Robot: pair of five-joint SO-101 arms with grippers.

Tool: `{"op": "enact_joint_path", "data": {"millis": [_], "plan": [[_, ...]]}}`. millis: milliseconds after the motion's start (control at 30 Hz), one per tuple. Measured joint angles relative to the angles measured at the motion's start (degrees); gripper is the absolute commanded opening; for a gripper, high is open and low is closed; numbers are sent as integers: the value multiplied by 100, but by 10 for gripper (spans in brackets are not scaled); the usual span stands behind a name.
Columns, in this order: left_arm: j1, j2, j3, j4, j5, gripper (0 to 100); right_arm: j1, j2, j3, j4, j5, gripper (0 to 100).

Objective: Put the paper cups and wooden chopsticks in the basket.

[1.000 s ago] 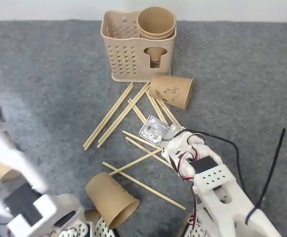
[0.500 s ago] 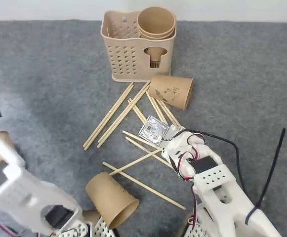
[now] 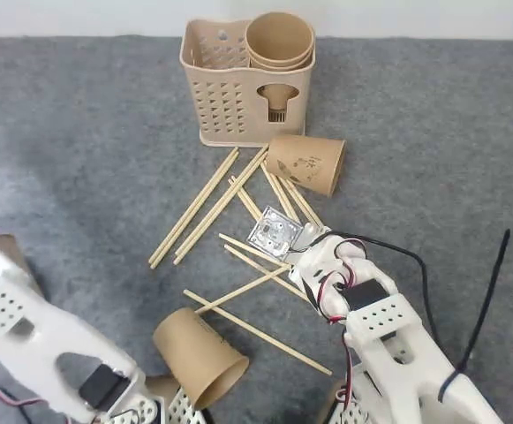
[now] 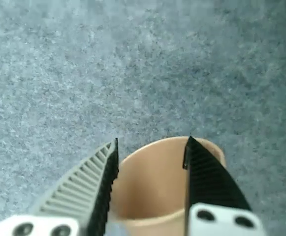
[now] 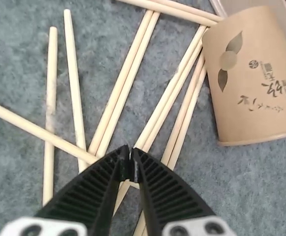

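Observation:
My left gripper [image 4: 151,147] is part open over a tan paper cup [image 4: 155,184], one finger toward each side, above grey carpet. In the high view this cup [image 3: 5,249] peeks out at the far left beside the left arm [image 3: 26,340]. My right gripper [image 5: 131,156] is shut with nothing in it, just above crossed wooden chopsticks [image 5: 128,83] and near a printed cup [image 5: 253,78] on its side. The beige basket [image 3: 225,97] stands at the back with stacked cups [image 3: 279,40] in its right compartment. Another cup [image 3: 199,356] lies at the front.
Chopsticks [image 3: 205,205] fan out across the carpet between the basket and the arms. The printed cup [image 3: 307,163] rests right in front of the basket. The right arm [image 3: 371,318] and its black cable [image 3: 481,318] occupy the front right.
The left arm has swung at the far left, coming down toward the cup. The right arm, the basket and the loose items have stayed put.

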Motion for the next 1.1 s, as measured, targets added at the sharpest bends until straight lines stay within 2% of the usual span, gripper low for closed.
{"op": "enact_joint_path", "data": {"millis": [300,733,900,1100], "plan": [[9,-1732,2171,0,-299,264,0,0,0,0,0,9],[-35,-2110,2708,0,-501,265,0,0,0,0,0,9],[-105,-2760,2954,0,-501,269,0,0,0,0,0,9],[-97,-3622,3965,0,-501,307,0,0,0,0,0,9]]}}
